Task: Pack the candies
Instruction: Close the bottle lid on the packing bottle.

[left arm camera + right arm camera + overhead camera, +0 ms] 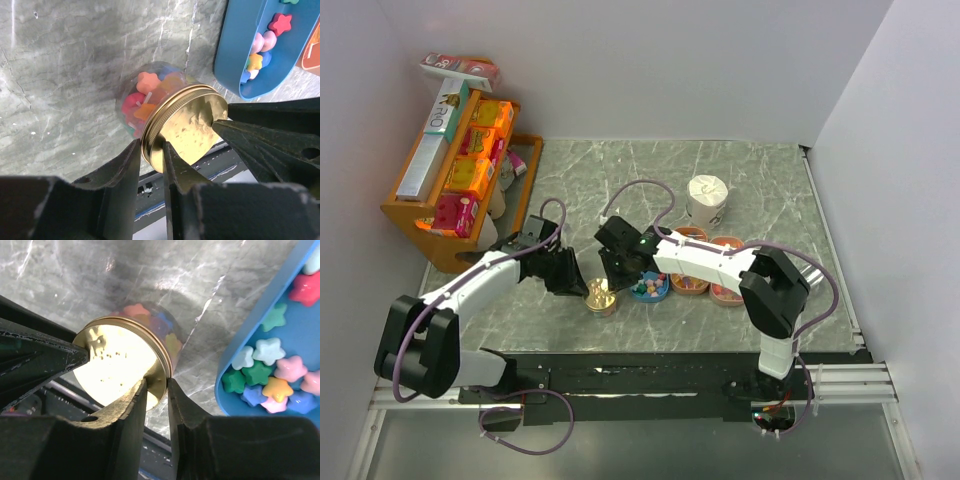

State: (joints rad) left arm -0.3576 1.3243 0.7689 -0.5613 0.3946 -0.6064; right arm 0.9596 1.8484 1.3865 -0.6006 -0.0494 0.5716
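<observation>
A small clear jar (601, 298) with a gold lid (192, 125) stands near the table's front edge, full of star-shaped candies (145, 97) in pink, orange and blue. My left gripper (151, 157) is shut on the lid's rim from the left. From the right, my right gripper (156, 390) pinches the opposite rim of the lid (120, 365). More loose candies (270, 375) in green, pink, yellow and blue lie in a blue tray (235, 405) just right of the jar.
Orange trays (692, 285) sit right of the blue tray (650, 290). A white cup (707, 200) stands behind them. A wooden rack (450, 200) with orange boxes fills the far left. The table's front edge lies just below the jar.
</observation>
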